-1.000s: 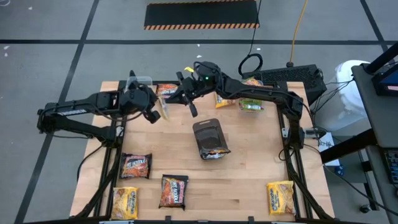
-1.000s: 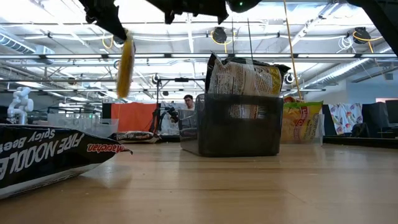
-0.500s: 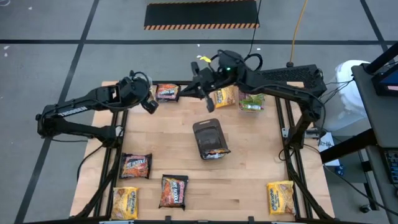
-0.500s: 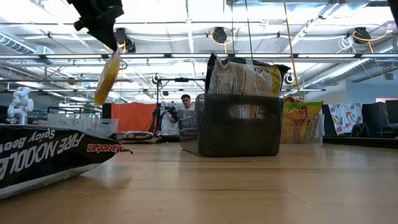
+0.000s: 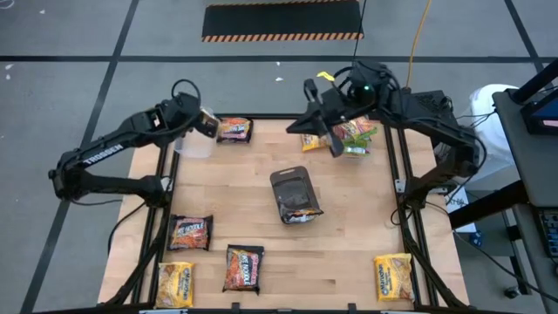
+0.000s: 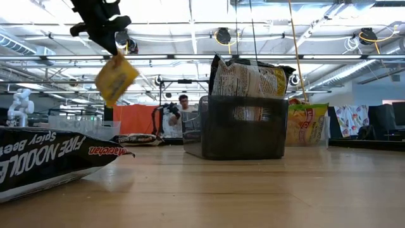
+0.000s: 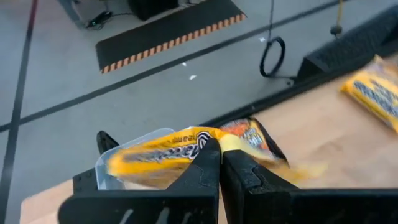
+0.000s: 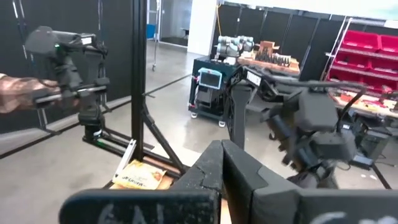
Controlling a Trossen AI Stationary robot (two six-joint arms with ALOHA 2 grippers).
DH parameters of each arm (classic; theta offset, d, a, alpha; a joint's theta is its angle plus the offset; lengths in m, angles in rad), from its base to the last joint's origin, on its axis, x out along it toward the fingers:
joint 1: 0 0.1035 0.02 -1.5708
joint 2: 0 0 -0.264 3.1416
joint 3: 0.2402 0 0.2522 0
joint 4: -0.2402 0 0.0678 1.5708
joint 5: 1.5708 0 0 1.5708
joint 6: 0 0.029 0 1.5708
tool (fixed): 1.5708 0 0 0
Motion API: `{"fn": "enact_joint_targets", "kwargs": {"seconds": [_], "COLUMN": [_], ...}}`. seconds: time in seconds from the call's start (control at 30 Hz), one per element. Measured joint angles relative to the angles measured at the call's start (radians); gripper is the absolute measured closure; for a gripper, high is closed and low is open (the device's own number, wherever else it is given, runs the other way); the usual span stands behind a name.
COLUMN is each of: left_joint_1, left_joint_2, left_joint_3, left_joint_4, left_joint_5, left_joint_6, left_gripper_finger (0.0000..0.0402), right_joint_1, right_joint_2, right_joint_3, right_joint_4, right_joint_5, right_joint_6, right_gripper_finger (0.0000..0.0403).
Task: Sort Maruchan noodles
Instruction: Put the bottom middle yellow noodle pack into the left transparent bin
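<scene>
A yellow Maruchan noodles packet [image 6: 116, 78] hangs from my left gripper [image 7: 219, 147], which is shut on it above a clear tub [image 5: 193, 143] at the table's far left corner. My right gripper [image 5: 333, 144] is shut and empty, raised high over the far right. A dark grey tray [image 5: 295, 194] at mid-table holds one packet. Other packets lie flat: a dark one [image 5: 234, 130] by the tub, a yellow one [image 5: 314, 136] and a green one [image 5: 353, 139] at the far right, and two dark ones [image 5: 190, 231] [image 5: 244, 266] and two yellow ones [image 5: 174, 283] [image 5: 392, 276] along the near edge. My left gripper pinches the yellow packet's upper edge [image 7: 208, 138] between its two fingers, about midway along the packet's length. The fingers slant down from the table's left side. The packet hangs below them, tilted and lifted clear above the tub.
The table's frame rails [image 5: 397, 187] run along both sides. A dark packet [image 6: 44, 155] lies close to the low camera. A person [image 6: 183, 104] stands in the room beyond the table. Bare wood shows around the tray.
My left gripper has swung toward the table's far left corner and rolled, carrying the yellow packet over the clear tub; the packet has turned from edge-on to tilted face-on. My right gripper, still shut, has risen and drawn back toward the far right.
</scene>
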State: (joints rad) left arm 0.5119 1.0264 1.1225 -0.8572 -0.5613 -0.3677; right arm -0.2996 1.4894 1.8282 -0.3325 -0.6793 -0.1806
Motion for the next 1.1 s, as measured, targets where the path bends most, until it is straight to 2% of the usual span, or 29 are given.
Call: {"fn": "enact_joint_targets", "kwargs": {"seconds": [0.33,0.6,1.1], "left_joint_1": [0.110,0.150,0.168], "left_joint_2": [0.000,0.000,0.000], "left_joint_3": [0.000,0.000,0.000], "left_joint_4": [0.012,0.006,-0.190], "left_joint_5": [0.001,0.024,0.048], "left_joint_6": [0.001,0.031,-0.066], "left_gripper_finger": [0.0401,0.0401,0.0402], "right_joint_1": [0.000,0.000,0.001], "right_joint_2": [-0.043,-0.043,-0.042], "right_joint_3": [0.000,-0.016,-0.080], "right_joint_4": [-0.107,-0.145,-0.135], "right_joint_5": [0.001,0.001,0.001], "right_joint_6": [0.000,0.000,0.000], "right_gripper_finger": [0.0403,0.0403,0.0403]}}
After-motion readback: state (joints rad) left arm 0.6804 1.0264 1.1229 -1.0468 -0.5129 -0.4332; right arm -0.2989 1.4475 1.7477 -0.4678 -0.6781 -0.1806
